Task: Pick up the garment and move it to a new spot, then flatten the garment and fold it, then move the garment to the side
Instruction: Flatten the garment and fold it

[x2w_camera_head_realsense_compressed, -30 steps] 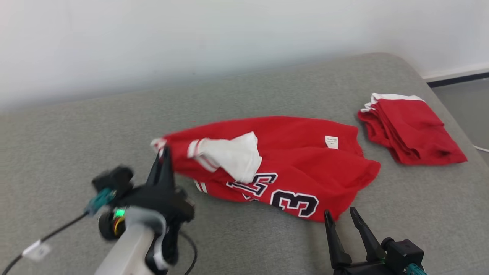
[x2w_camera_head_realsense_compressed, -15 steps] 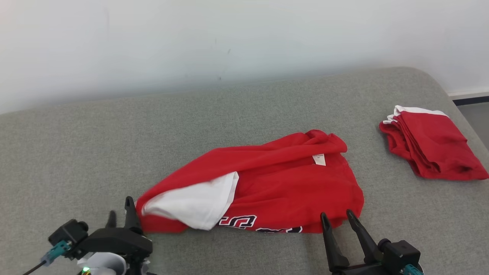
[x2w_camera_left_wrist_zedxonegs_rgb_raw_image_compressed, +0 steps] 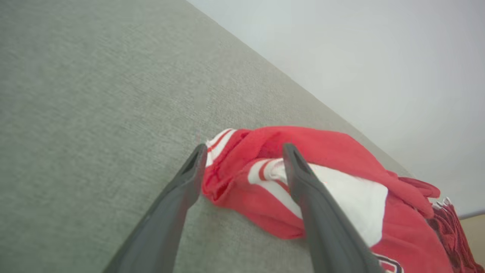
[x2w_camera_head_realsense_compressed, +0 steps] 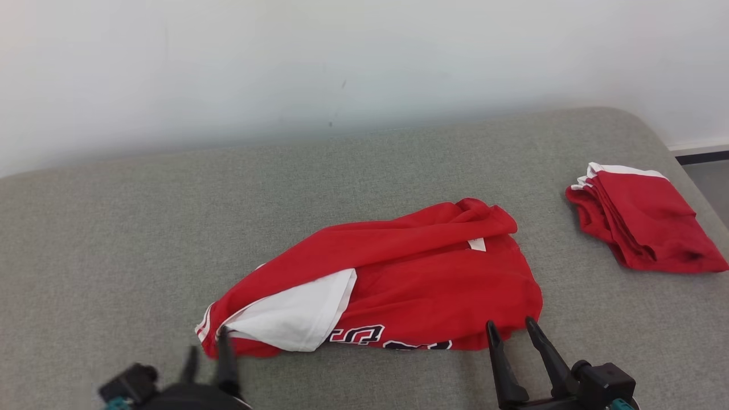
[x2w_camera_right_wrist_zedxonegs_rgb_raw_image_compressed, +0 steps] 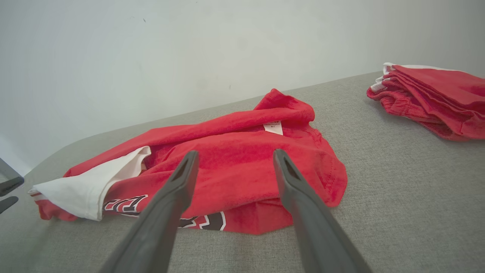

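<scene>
Flattening seemed due: the crumpled red jersey garment [x2w_camera_head_realsense_compressed: 421,279] lay free; left gripper [x2w_camera_head_realsense_compressed: 208,347] and right gripper [x2w_camera_head_realsense_compressed: 511,326] jaws stood wide, empty; corner grasps were required next.

Pretty sure I'm in a plain indoor room, bedroom-ish or maybe a test room done up like one. In front of me is a big padded surface [x2w_camera_head_realsense_compressed: 114,228] covered in grey woven fabric with a rounded corner, kinda like a mattress or a wide sofa seat. Behind it is a white wall [x2w_camera_head_realsense_compressed: 342,57], with a dark skirting strip [x2w_camera_head_realsense_compressed: 701,155] and a bit of grey floor [x2w_camera_head_realsense_compressed: 715,179] off to the right. A loose red garment [x2w_camera_head_realsense_compressed: 427,273] and a folded red stack [x2w_camera_head_realsense_compressed: 643,233] lie on it, so laundry vibes. Home or lab, can't tell.
</scene>
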Robot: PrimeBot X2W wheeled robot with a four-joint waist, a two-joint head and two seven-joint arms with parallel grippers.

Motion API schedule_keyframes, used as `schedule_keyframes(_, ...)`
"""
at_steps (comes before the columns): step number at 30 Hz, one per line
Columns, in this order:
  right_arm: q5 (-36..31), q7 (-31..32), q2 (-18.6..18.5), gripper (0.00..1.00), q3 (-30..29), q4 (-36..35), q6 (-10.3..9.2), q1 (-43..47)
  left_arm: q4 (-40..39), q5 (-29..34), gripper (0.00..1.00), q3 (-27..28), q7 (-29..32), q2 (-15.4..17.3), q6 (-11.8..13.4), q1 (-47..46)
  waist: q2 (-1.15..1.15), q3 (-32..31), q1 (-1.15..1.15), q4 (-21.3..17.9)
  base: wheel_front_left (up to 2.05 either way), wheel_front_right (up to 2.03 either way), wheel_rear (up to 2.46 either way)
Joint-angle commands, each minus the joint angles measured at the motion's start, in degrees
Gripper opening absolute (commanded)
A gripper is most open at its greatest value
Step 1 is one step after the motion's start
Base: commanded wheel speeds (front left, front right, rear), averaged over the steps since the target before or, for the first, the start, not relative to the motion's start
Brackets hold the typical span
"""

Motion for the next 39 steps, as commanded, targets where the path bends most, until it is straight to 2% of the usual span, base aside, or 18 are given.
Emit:
schedule_keyframes(1, -0.3, 0.1, 0.2, 1.0, -0.2, -0.4, -0.12, 0.5, -2.0, 0.6, 1.0, -1.6, 1.5, -0.5, 0.1, 2.1, 0.0, 0.1, 0.01, 0.2, 0.0, 0.0, 0.0)
schedule_keyframes(5, 0.0, 0.0, 0.2, 1.0, -0.6, -0.7, -0.12, 0.4, -4.9, -0.1, 1.0, -5.1, 5.9, -1.6, -0.3, 4.1, 0.0, 0.6, 0.01, 0.5, 0.0, 0.0, 0.0)
schedule_keyframes(11, 0.7, -0.5, 0.2, 1.0, 0.0, -0.2, -0.12, -0.4, -6.3, 0.6, 1.0, -7.6, 9.5, -1.8, 0.7, 3.1, 0.0, 1.5, 0.01, 0.2, 0.0, 0.0, 0.0)
schedule_keyframes(17, 0.9, -1.0, 0.2, 1.0, 0.1, 0.3, -0.12, -1.0, -4.3, 2.3, 1.0, -9.2, 10.5, -1.5, 0.8, 0.3, 0.0, 2.3, 0.01, -0.7, 0.0, 0.0, 0.0)
schedule_keyframes(24, 1.0, -1.6, 0.2, 1.0, 0.0, 0.8, -0.12, -1.5, -1.7, 3.6, 1.0, -10.5, 10.7, -1.3, -0.3, -2.2, 0.0, 2.8, 0.01, -1.5, 0.0, 0.0, 0.0)
schedule_keyframes(25, 1.0, -1.6, 0.2, 1.0, -0.1, 0.9, -0.12, -1.5, -1.5, 3.6, 0.6, -10.6, 10.7, -1.3, -0.5, -2.2, 0.0, 2.8, 0.01, -1.5, 0.0, 0.0, 0.0)
schedule_keyframes(26, 1.1, -1.6, 0.2, 1.0, -0.2, 0.9, -0.12, -1.4, -1.4, 3.7, 0.16, -10.7, 10.6, -1.2, -0.8, -2.3, 0.0, 2.9, 0.01, -1.4, 0.0, 0.0, 0.0)
schedule_keyframes(27, 1.1, -1.7, 0.2, 1.0, -0.4, 1.0, -0.12, -1.3, -1.4, 3.8, 0.0, -10.8, 10.5, -1.1, -0.8, -2.3, 0.0, 2.9, 0.01, -1.3, 0.0, 0.0, 0.0)
schedule_keyframes(35, 1.3, -2.1, 0.2, 1.0, -0.8, 1.3, -0.12, -0.9, -5.7, 1.4, 0.0, -10.1, 11.7, -0.1, -1.7, 1.5, 0.0, 2.5, 0.01, 0.7, 0.0, 0.0, 0.0)
schedule_keyframes(39, 1.4, -2.1, 0.2, 1.0, -0.6, 1.4, -0.13, -0.7, -10.1, -0.1, 0.0, -9.7, 13.5, 1.7, -1.1, 4.3, 0.0, 2.4, 0.01, 1.9, 0.0, 0.0, 0.0)
